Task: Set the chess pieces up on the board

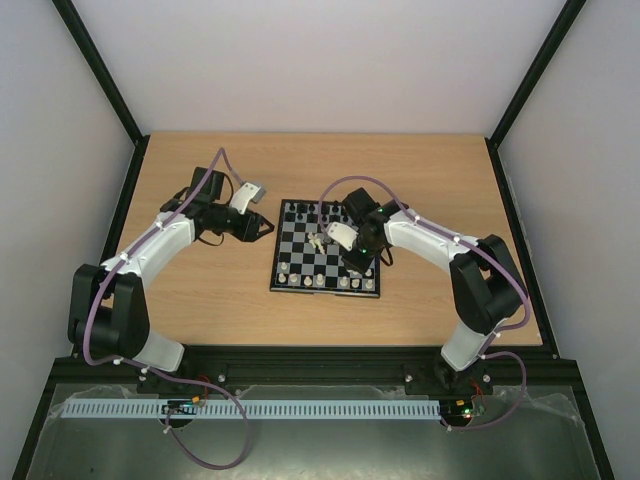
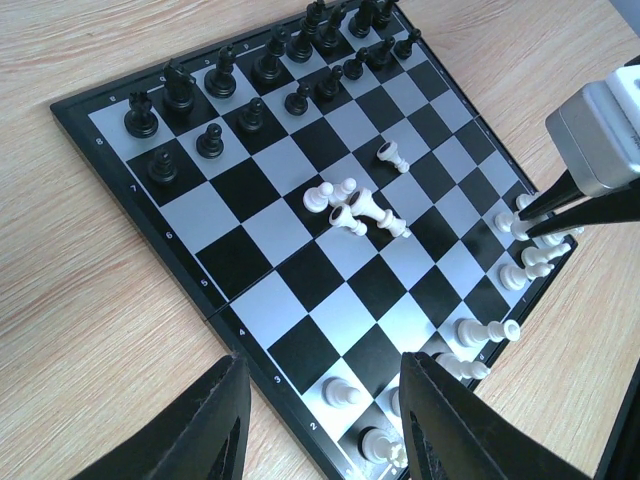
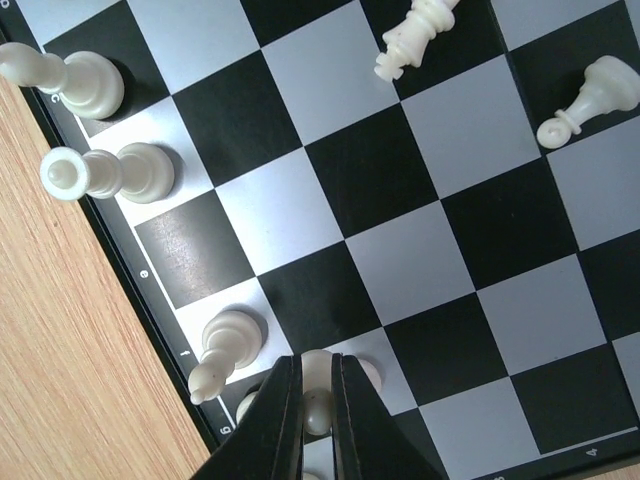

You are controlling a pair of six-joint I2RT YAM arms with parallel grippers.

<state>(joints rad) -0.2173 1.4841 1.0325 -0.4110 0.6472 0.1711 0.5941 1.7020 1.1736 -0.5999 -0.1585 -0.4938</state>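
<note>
Board point(image 1: 300, 255) sits mid-desk point(image 1: 200, 290). Black pieces point(image 2: 222, 72) line its 12 o'clock side, and the white row point(image 1: 320, 282) its 6 o'clock edge.

Your right pincer point(image 3: 318, 395) is clamped on a white piece point(image 3: 318, 370) near the board's 5 o'clock corner. Base is hidden, so can't tell if it's seated.

Your left pincer point(image 2: 322, 365) hangs jaws apart, empty, off the 9 o'clock edge.

Risks:
- A neighbour point(image 3: 228, 345) stands just beside the held piece, at its 12 o'clock. A wide release or sideways pull would likely tip it.
- Toppled pieces point(image 2: 352, 210) lie mid-board. Bump the board and they may roll.
</note>
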